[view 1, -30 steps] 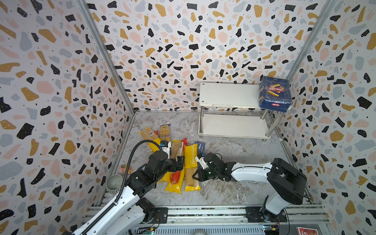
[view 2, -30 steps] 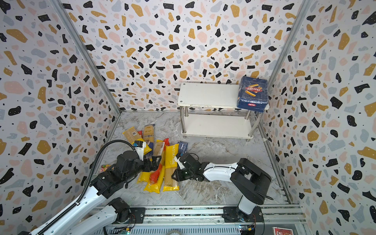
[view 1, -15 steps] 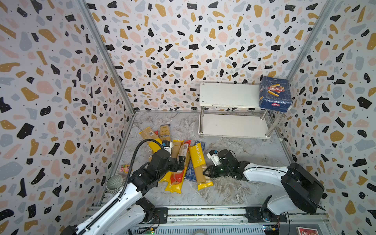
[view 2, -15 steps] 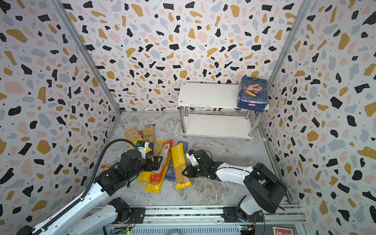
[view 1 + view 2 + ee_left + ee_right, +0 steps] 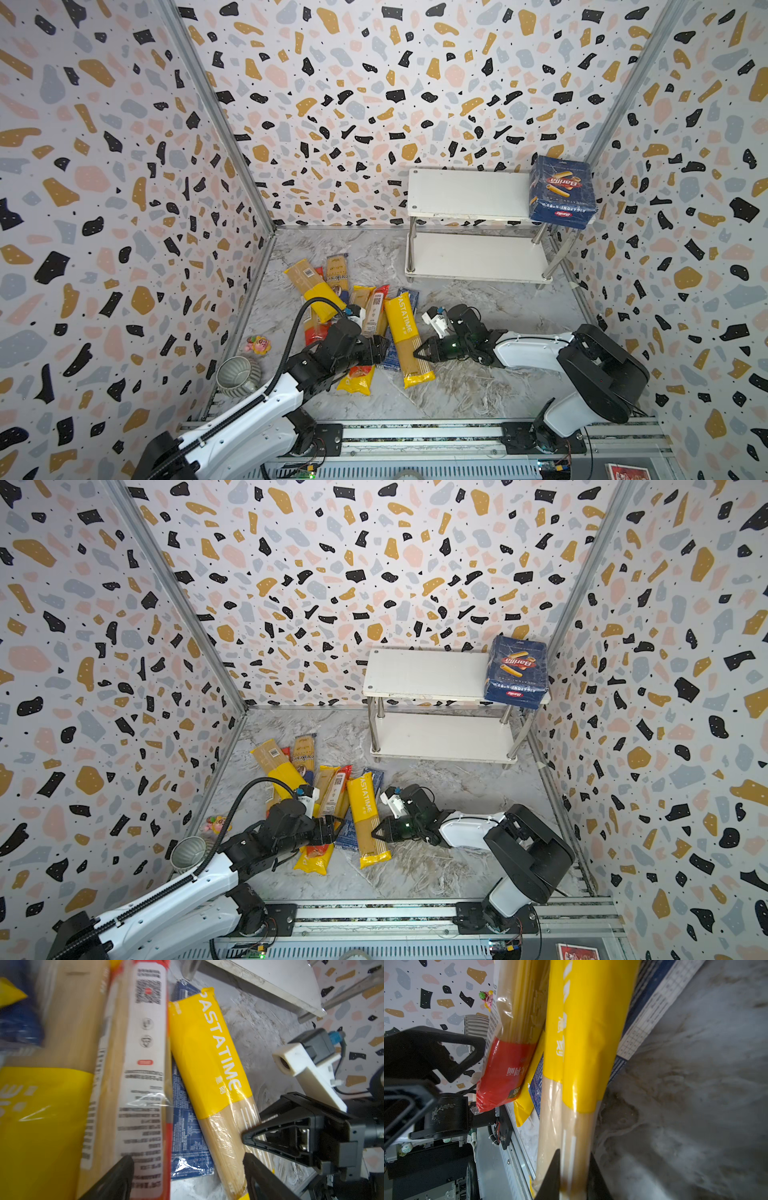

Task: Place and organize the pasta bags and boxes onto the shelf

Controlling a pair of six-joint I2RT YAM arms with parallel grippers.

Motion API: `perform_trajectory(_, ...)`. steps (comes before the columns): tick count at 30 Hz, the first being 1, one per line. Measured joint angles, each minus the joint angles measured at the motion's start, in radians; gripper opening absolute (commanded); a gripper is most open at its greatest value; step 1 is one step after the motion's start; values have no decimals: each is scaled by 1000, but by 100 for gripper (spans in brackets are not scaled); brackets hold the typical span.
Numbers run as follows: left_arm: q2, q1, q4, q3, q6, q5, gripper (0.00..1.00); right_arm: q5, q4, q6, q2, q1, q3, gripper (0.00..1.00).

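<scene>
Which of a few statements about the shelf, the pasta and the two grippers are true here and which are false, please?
1. The wide Barilla box sits on the top board of the shelf. True.
2. Spaghetti packets lie on the lower board. False: that board holds nothing.
3. The right gripper is shut on the yellow PASTATIME packet. True.
4. The left gripper clamps the narrow blue box. False: its jaws stand wide apart.
</scene>
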Motion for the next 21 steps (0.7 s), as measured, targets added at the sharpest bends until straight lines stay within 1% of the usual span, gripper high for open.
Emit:
perform_trajectory(5,103,-74,87,16,-31,2,75,-14,5,-3,3,-6,0,15)
perform_trajectory(8,161,-87,131,28,-41,1,71,-18,5,-6,3,-10,0,16)
perform_trajectory(14,278,-87,226,28,-64,4,56,-31,14,-16,3,-17,-8,20)
perform_trajectory(15,296,-87,239,28,-65,5,55,-33,19,-19,3,-19,-10,21)
perform_trajectory(16,322,-87,257,28,-67,6,54,-36,24,-22,3,-21,-13,25)
perform_trajectory(19,379,-87,301,28,-75,16,49,-41,28,-38,3,-28,-26,42)
perform_trajectory(21,405,-87,329,28,-80,24,43,-42,27,-51,3,-31,-36,52)
